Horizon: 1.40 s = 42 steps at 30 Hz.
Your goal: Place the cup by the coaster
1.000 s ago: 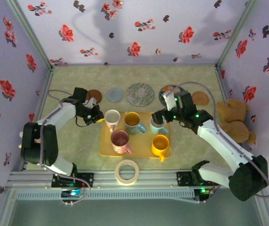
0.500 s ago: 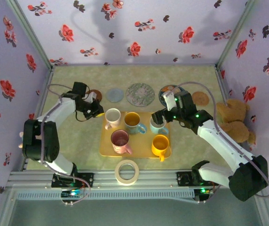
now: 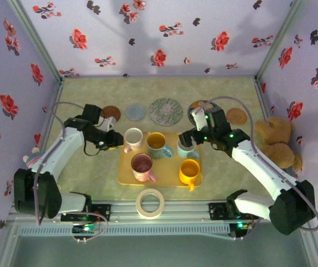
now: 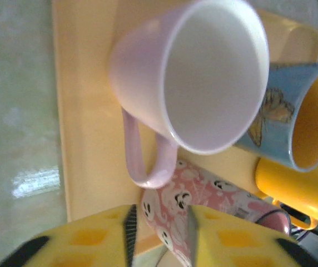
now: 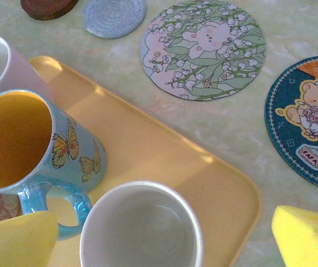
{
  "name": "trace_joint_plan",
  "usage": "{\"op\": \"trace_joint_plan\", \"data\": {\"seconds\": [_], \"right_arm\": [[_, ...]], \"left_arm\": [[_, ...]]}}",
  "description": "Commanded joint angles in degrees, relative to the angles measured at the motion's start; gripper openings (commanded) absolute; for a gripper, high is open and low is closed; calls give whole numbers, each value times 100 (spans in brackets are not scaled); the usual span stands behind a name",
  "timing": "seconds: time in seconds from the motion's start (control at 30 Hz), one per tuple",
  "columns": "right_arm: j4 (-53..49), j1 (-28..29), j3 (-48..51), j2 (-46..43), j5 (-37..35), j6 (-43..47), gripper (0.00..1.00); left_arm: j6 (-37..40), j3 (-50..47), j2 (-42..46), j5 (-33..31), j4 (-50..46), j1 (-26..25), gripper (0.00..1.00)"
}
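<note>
- Pale blue cup is seen standing upright at the right end of a yellow tray; it is not yet set beside any coaster.
- The right gripper is held just over this cup with its jaws spread wide. In the right wrist view a yellow finger is seen on either side of the rim, apart from it, so nothing is gripped.
- A white cup is placed at the tray's far left corner, its pinkish handle turned toward the near side. The left gripper is positioned just beside it, jaws parted only narrowly, with nothing caught between them.
- Three more cups are grouped on the tray: a butterfly cup with a yellow inside, a pink patterned cup and a yellow cup.
- Five coasters are laid in a row on the table behind the tray: a brown coaster, a grey-blue coaster, a large floral coaster, a dark blue bear coaster partly covered by the right arm in the top view, and a tan coaster.
- A roll of tape is seen in front of the tray, and a teddy bear at the table's right edge.
- Progress is judged to be early: no cup is lifted. A grasp, a lift off the tray, a carry and a set-down next to a coaster are all left. Which cup and which coaster are meant cannot be told.
</note>
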<state>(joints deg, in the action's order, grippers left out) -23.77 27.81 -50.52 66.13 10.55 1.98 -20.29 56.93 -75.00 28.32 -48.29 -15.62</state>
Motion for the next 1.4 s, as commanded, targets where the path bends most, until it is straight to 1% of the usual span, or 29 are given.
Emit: {"op": "trace_joint_plan", "data": {"seconds": [0.0,0.03,0.23,0.33,0.5,0.67,0.8,0.9,1.0,1.1,1.3,1.37], "right_arm": [[196,45,-1,14,20,75,100],[206,48,-1,5,15,67,100],[207,49,24,-103,90,101,100],[290,49,116,-226,297,203,100],[449,66,292,-427,715,444,100],[380,92,368,-504,1134,874,100],[399,161,449,-530,1357,1231,100],[439,198,491,-548,1356,1326,100],[441,207,497,-556,1316,1350,100],[485,216,525,-572,1266,1336,100],[603,240,574,-625,1183,1296,100],[688,270,628,-654,1143,1292,100]], "left_arm": [[323,-155,267,-431,-176,-343,46],[320,-225,291,-526,-91,-414,50],[367,-410,193,-859,241,-660,57],[411,-354,-1,-1048,233,-697,58],[455,-180,-287,-1080,332,-741,58],[508,-34,-510,-1082,381,-806,57],[551,62,-690,-1079,417,-887,55],[548,146,-837,-1100,401,-918,52],[602,293,-960,-1116,331,-961,50],[699,409,-1097,-1267,202,-1006,47],[743,571,-1306,-1406,92,-1126,39],[755,607,-1366,-1491,61,-1177,38]]}}
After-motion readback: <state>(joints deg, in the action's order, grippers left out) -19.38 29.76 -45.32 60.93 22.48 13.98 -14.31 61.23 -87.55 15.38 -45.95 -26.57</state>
